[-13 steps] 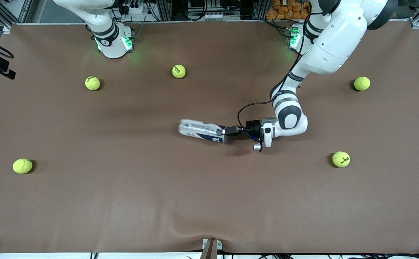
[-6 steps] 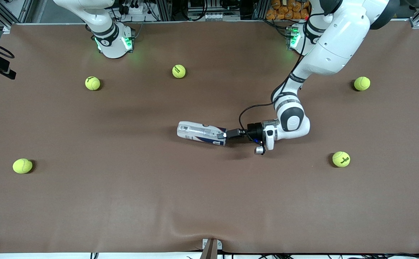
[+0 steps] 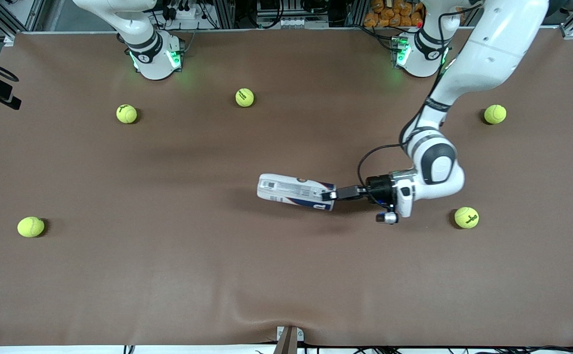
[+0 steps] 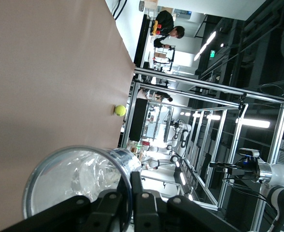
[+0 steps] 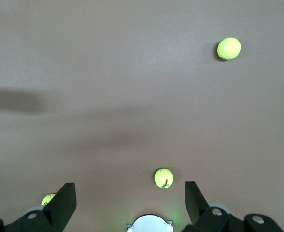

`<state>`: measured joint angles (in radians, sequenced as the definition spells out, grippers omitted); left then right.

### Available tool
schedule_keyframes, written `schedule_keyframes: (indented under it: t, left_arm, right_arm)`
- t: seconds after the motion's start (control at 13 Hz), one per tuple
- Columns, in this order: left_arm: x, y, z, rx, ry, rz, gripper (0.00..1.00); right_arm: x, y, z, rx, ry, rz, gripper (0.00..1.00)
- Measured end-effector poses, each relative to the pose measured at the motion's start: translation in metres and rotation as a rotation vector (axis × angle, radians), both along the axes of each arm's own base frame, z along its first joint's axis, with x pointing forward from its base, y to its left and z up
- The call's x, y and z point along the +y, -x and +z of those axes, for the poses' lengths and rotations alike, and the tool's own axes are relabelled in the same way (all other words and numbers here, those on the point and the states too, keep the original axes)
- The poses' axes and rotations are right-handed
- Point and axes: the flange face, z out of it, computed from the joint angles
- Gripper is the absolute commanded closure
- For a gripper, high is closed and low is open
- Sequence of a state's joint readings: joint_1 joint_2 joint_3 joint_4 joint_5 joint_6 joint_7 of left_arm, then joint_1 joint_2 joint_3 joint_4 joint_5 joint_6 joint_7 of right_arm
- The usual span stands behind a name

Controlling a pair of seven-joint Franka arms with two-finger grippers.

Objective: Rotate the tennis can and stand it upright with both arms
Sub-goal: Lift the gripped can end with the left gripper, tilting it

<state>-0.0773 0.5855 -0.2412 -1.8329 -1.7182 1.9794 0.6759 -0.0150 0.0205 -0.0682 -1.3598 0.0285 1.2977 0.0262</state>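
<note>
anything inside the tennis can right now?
Through the open end of the tennis can, the left wrist view shows only clear plastic wall and glare, no balls. The left pincer grips its rim and covers part of the opening; the label hides part of the interior.

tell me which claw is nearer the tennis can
Left. The left claw is shut on the tennis can's rim; the right claw waits open, high over the table near its own base.

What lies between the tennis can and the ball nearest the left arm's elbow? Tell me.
The left end effector, shut on the tennis can, and its wrist fill most of the stretch toward the ball, front view.
</note>
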Motion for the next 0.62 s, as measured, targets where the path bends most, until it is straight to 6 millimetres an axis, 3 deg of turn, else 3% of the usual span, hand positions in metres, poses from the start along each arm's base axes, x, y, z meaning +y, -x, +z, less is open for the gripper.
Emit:
schedule_keyframes:
  t: [0.31,0.62]
  left_arm:
    - [0.0,-0.009,0.021,-0.001,-0.027,-0.039,1.0]
    - [-0.003,-0.023,0.055,0.061,-0.104,-0.107,1.0]
  right_arm:
    - [0.0,0.0,0.0,0.0,0.0,0.0,0.0]
    - [0.001,0.0,0.0,0.0,0.0,0.001,0.0]
